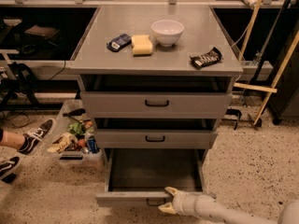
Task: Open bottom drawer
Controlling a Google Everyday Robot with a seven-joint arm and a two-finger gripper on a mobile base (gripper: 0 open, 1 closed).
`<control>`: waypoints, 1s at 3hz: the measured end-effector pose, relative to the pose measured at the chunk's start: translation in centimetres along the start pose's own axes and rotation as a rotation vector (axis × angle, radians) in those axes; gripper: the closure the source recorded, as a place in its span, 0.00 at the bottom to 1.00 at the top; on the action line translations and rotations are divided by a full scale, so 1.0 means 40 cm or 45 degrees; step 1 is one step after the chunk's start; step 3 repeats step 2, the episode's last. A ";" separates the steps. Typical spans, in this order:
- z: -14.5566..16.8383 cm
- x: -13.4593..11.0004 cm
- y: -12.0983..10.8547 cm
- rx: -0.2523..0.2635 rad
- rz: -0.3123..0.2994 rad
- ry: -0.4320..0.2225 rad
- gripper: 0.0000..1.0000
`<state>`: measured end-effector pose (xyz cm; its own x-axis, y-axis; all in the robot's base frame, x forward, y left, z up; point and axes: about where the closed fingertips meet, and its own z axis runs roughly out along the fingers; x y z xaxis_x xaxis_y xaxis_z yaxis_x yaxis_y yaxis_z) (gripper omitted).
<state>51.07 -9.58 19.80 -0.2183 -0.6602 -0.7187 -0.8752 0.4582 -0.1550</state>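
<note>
Below the grey metal worktop's (140, 62) front edge, the cream gripper (167, 200) is resting at the open flat grey bottom drawer (126, 199); it is open, not gripping anything.

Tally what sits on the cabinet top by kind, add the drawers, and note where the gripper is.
white bowl: 1
yellow sponge: 1
dark blue packet: 1
dark snack wrapper: 1
drawers: 3, namely top drawer, middle drawer, and bottom drawer, pulled out
Total: 7
The gripper is at the bottom drawer's front, beside its handle.
</note>
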 end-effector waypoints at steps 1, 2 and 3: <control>0.000 0.000 0.000 0.000 0.000 0.000 0.00; 0.000 0.000 0.000 0.000 0.000 0.000 0.00; 0.000 0.000 0.000 0.000 0.000 0.000 0.00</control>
